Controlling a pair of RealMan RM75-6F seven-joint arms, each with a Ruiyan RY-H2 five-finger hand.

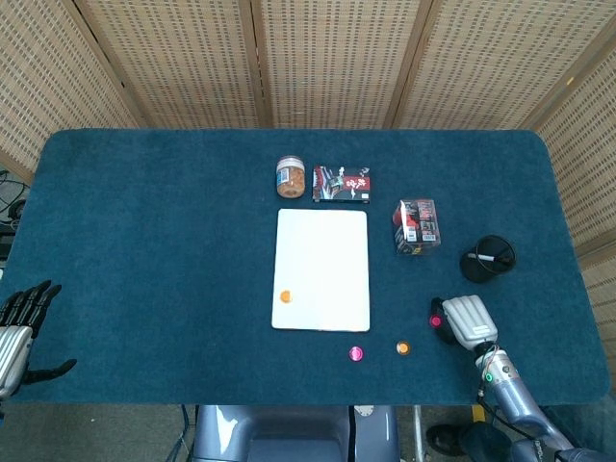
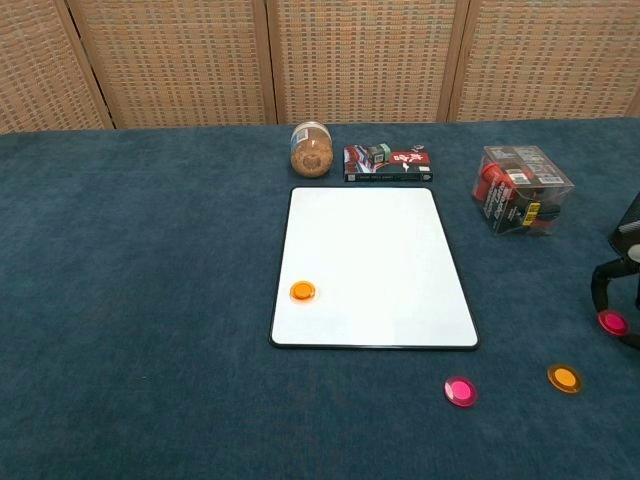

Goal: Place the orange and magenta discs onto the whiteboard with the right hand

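Pinched, seemingly ready for carrying, one magenta disc (image 2: 612, 322) in the right robot hand (image 1: 462, 322) by the worktop's (image 2: 150, 300) front right corner; left robot hand (image 1: 21, 327) spread, empty, front left. Left loose near the front edge: second magenta disc (image 2: 460, 391), orange disc (image 2: 564, 378). Beyond, noted another orange disc (image 2: 302, 291) on the whiteboard (image 2: 370, 250), then a jar (image 2: 312, 148) of brownish filling and a clear box (image 2: 522, 188) of red-black items.

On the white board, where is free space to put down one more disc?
Most of the white rectangular whiteboard is bare; only one orange disc lies near its front left corner. The edge by the brown jar and the dark flat box is crowded.
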